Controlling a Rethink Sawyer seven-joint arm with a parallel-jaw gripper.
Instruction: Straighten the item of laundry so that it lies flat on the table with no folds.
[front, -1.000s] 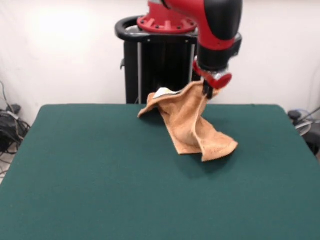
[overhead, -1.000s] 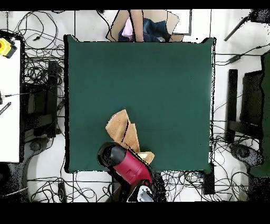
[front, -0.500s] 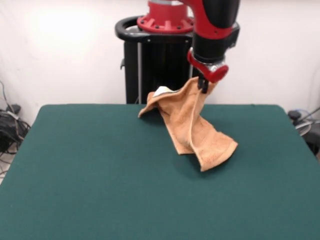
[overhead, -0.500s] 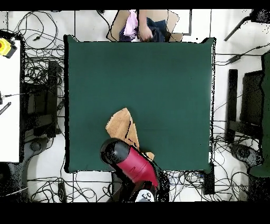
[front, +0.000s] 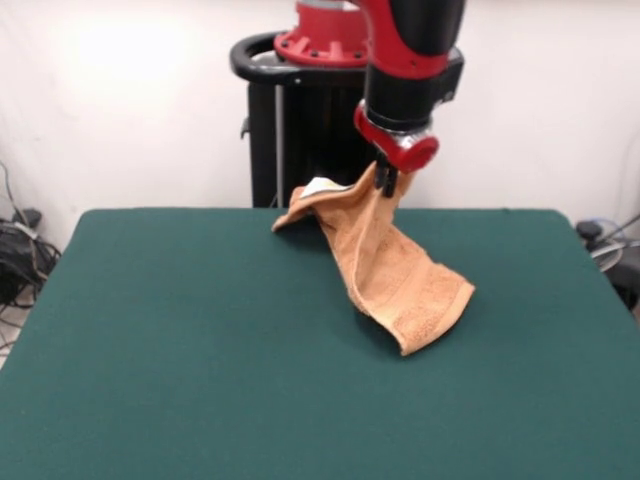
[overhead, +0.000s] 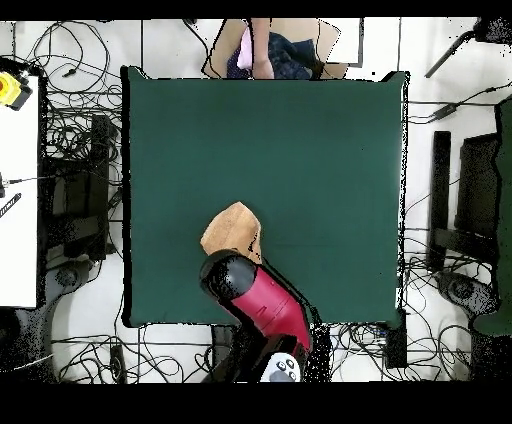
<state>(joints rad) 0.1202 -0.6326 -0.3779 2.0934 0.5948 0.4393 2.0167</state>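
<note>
The orange-tan towel (front: 395, 275) hangs twisted from my gripper (front: 384, 180) near the far edge of the green table (front: 200, 350). The gripper is shut on the towel's upper edge and holds it above the table. The towel's lower end rests on the cloth, and a folded corner with a white label (front: 318, 186) sticks out to my right. In the overhead view the red and black arm (overhead: 255, 300) covers most of the towel (overhead: 230, 230), and the gripper itself is hidden under the arm.
The black pedestal (front: 300, 130) stands behind the table's far edge. A person (overhead: 265, 50) shows at the top edge of the overhead view beside a box of clothes. Cables lie on the floor around the table (overhead: 300, 150).
My gripper has moved to my right and a little higher with the towel's edge in it. The hanging part of the towel has stretched out, and less of it shows past the arm from above.
</note>
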